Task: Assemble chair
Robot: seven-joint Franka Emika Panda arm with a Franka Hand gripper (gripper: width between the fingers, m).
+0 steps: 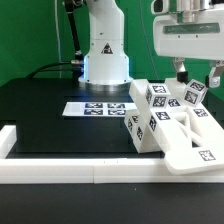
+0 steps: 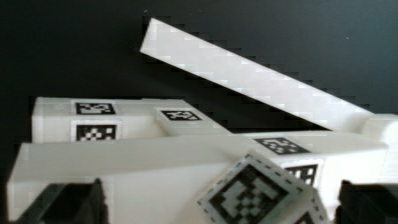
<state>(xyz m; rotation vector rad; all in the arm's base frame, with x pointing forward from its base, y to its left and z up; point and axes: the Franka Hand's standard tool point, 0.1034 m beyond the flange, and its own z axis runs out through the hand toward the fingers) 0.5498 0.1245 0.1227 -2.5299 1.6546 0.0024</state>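
The chair parts (image 1: 172, 125) are heaped on the black counter (image 1: 40, 110) toward the exterior view's right, against the white border rail (image 1: 60, 167); white matte plastic, blocky, hard-edged; a flat plate, bars and small cubes are seen tilted and touching one another, some faces stamped with black-and-white square tags; in the wrist view the parts (image 2: 160, 135) fill the lower half of the frame, with a long flat white bar (image 2: 249, 80) slanting across the dark surface. The gripper (image 1: 196, 76) is held just above the heap, jaws spread wide, nothing grasped; dark fingers (image 2: 68, 203) are seen flanking a tagged cube (image 2: 249, 188). The marker board (image 1: 99, 107) lies flat on the counter near the robot base (image 1: 104, 60), apart from the heap.
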